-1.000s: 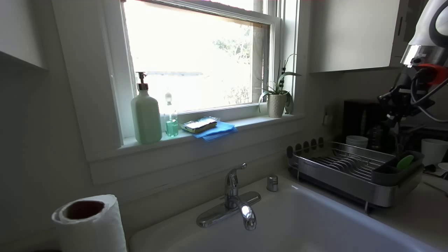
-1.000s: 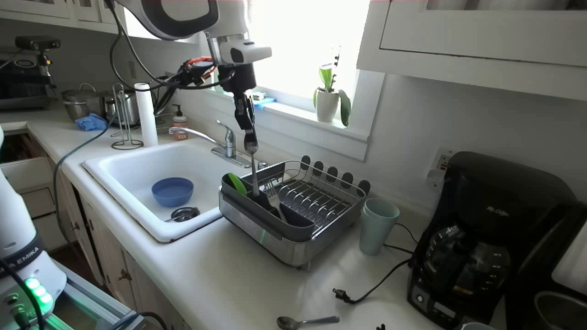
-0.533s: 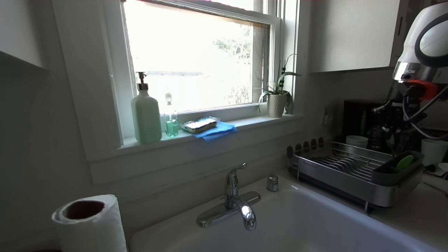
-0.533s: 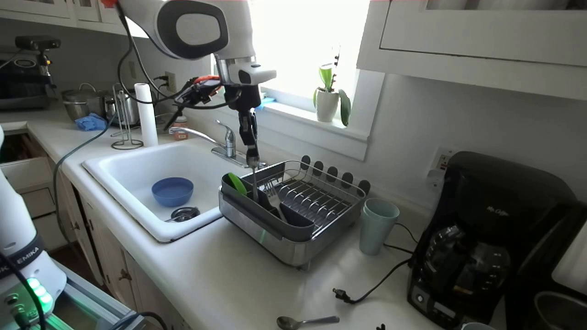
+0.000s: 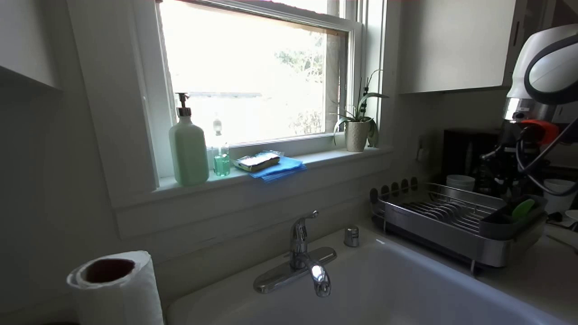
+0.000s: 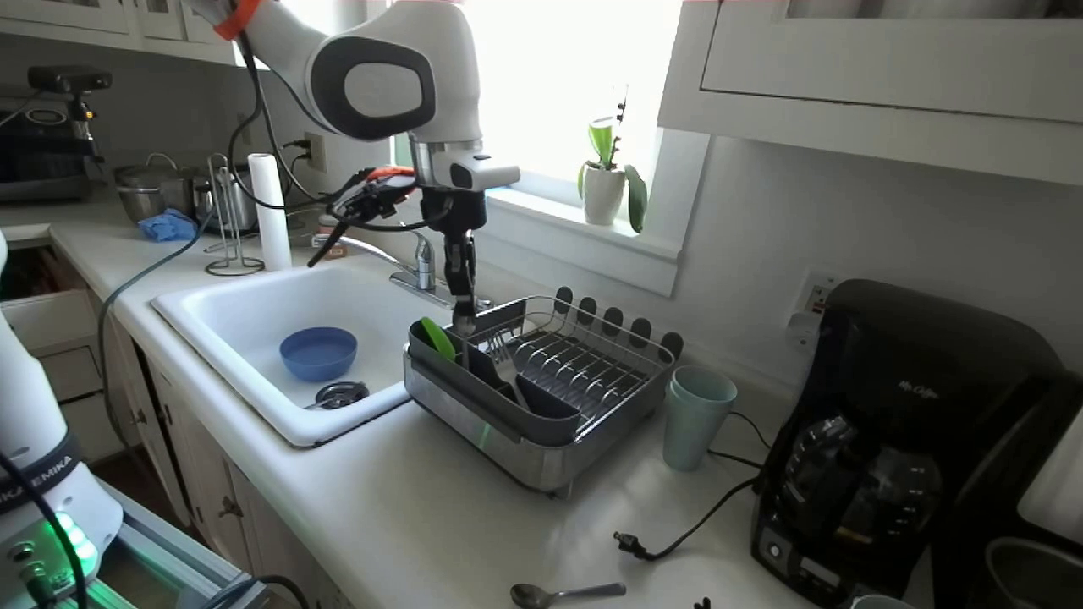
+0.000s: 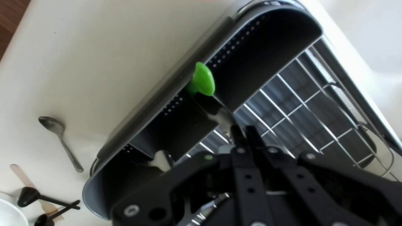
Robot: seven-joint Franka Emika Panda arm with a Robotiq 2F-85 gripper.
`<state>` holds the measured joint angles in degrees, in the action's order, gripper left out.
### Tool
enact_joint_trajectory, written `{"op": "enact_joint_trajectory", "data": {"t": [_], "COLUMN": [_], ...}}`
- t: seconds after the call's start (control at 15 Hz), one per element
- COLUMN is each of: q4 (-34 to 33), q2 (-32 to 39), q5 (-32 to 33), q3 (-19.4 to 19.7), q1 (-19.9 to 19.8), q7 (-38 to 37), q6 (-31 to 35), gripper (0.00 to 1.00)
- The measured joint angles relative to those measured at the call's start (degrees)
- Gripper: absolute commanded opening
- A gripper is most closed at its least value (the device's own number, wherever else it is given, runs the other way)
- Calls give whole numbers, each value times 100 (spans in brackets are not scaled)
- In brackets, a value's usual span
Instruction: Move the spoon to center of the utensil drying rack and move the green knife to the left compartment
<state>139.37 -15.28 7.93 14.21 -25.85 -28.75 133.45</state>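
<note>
Since the earlier frame, gripper (image 6: pixel 464 313) and spoon (image 6: pixel 464 347) have moved down. Left to right in an exterior view: bowl (image 6: pixel 318 353) in sink (image 6: pixel 233 338); green knife (image 6: pixel 437 338) in holder (image 6: pixel 548 429) of drying rack (image 6: pixel 546 465); spoon near it, pinched by narrowed gripper, lower end hidden, compartment unclear; fork (image 6: pixel 503 362).

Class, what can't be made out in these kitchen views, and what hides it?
Slim bright green knife, lower part: hidden in both exterior views by the dark grey caddy.
Upright silvery metal spoon, lower end: hidden behind that caddy's wall in an exterior view.
Rectangular silvery wire dish rack, lower part of the wrist view: covered by the black pincer.
White rounded vessel: cut off by left and bottom edges in the wrist view.
</note>
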Motion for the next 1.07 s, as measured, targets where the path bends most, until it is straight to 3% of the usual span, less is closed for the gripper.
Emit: {"op": "enact_joint_trajectory", "data": {"t": [0.67, 1.07], "q4": [-18, -99], "q2": [56, 56], "q5": [0, 16], "q3": [49, -12], "q1": [59, 181], "q7": [159, 240], "q6": [-146, -844], "gripper": [98, 100]}}
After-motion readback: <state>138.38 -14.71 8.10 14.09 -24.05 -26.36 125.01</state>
